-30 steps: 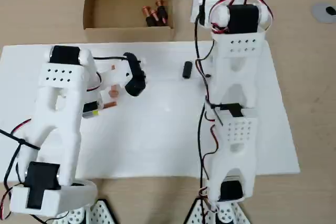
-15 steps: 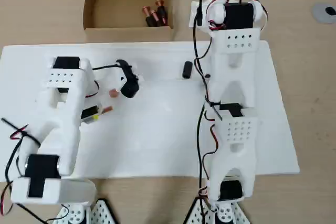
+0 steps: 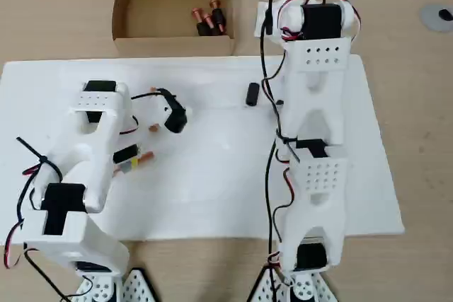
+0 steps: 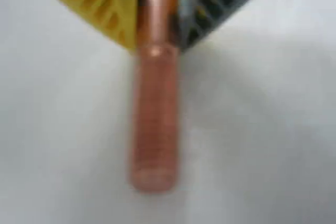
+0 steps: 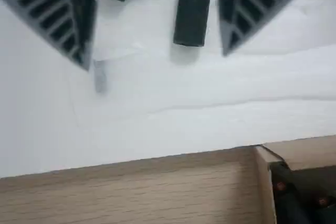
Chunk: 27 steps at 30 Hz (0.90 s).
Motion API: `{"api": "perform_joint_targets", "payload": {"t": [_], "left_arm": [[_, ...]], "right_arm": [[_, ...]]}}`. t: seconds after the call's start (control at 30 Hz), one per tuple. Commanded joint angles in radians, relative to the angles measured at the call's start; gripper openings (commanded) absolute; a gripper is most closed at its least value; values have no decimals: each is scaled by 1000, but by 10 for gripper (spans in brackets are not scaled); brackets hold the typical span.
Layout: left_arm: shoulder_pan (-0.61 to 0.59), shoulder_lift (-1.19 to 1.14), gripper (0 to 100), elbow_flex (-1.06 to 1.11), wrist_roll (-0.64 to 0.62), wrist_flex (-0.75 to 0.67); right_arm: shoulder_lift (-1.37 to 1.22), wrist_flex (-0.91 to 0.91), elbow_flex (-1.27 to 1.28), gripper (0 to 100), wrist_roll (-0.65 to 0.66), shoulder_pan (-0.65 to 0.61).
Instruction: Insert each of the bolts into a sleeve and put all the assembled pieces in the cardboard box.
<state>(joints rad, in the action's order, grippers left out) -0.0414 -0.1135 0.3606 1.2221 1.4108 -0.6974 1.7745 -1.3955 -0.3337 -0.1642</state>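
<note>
An open brown cardboard box (image 3: 127, 30) sits at the far edge of the wooden table (image 3: 410, 90), touching a white sheet (image 3: 212, 189). Inside it, against the wall nearer the right arm, lie a few black sleeves with copper bolts in them (image 3: 208, 19).

In front of the box and off its left corner, the left gripper (image 4: 157, 38) pinches a threaded copper bolt (image 4: 155, 124) between a yellow finger (image 4: 105, 14) and a black one – the bolt's free end sticks out just over the sheet. Another small copper piece (image 3: 153, 128) lies between that bolt and the box.

Just in front of the box's right corner lies a short black cylindrical sleeve (image 5: 191, 13). The right gripper (image 5: 156, 56) is spread wide around it – neither ribbed finger (image 5: 58, 9) touches it.
</note>
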Motion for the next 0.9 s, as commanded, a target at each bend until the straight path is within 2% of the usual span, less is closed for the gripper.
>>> {"api": "perform_joint_targets", "payload": {"t": [0.0, 0.1, 0.2, 0.27, 0.37, 0.43, 0.5, 0.53, 0.57, 0.63, 0.87], "left_arm": [[-9, 16, 145, -138, -46, 68], [9, 19, 171, -239, -109, 146], [25, 21, 158, -359, -288, 218], [25, 21, 153, -446, -470, 276], [12, 15, 153, -537, -852, 341], [-14, 15, 153, -525, -1211, 341], [-31, 15, 153, -500, -1628, 342], [-37, 16, 153, -473, -1797, 344], [-43, 21, 153, -440, -1903, 344], [-29, 18, 154, -417, -2004, 344], [49, 15, 154, -396, -2058, 342]], "right_arm": [[70, 14, 2, 196, -9, -24], [70, 14, 4, 196, -9, -24], [70, 14, 7, 196, -9, -24], [70, 14, 7, 196, -9, -24], [70, 14, 7, 196, -9, -24], [70, 14, 7, 196, -9, -24], [70, 14, 7, 196, -9, -24], [68, 14, 7, 196, -9, -24], [67, 14, 7, 196, -9, -24], [65, 14, 7, 196, -9, -24], [68, 14, 8, 196, -9, -24]]}}
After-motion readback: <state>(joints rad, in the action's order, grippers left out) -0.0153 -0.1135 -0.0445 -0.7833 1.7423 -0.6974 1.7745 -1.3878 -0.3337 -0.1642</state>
